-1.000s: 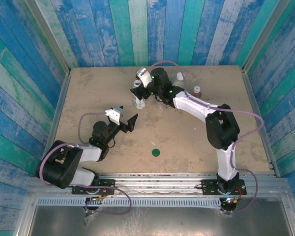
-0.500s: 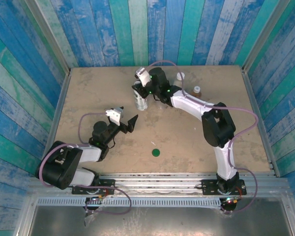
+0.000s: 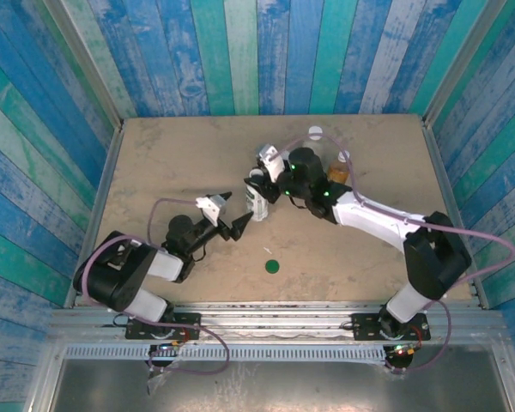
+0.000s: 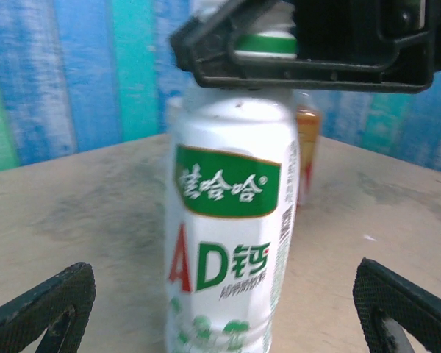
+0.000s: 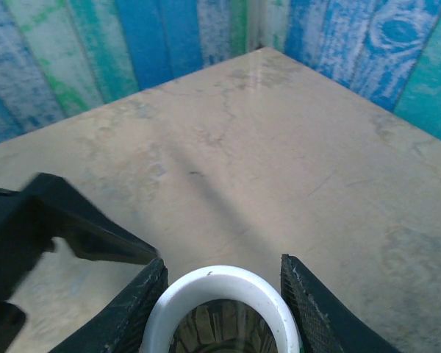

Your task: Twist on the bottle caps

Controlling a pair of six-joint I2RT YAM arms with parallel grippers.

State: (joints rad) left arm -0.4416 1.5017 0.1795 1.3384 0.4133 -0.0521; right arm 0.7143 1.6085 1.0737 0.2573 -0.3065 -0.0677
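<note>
The white-labelled bottle (image 4: 231, 220) is cut off at its base, the right gripper (image 4: 272, 51) masking its neck. An amber bottle (image 4: 307, 154) hides behind it.

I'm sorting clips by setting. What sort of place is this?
Likely a robot test cell: left arm and right arm bolted to a rail at a tabletop edge, ringed by blue-green plank walls.

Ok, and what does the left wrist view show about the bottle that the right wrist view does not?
Left wrist: the white-labelled bottle from the side, with its green label and printed letters, the amber bottle behind it, and the left hand's fingers wide apart on either side. Right wrist: the bottle's mouth from above, open, with no cap on it. Both: the right hand clamped on the bottle's neck, the sandy table and the blue plank wall.
</note>
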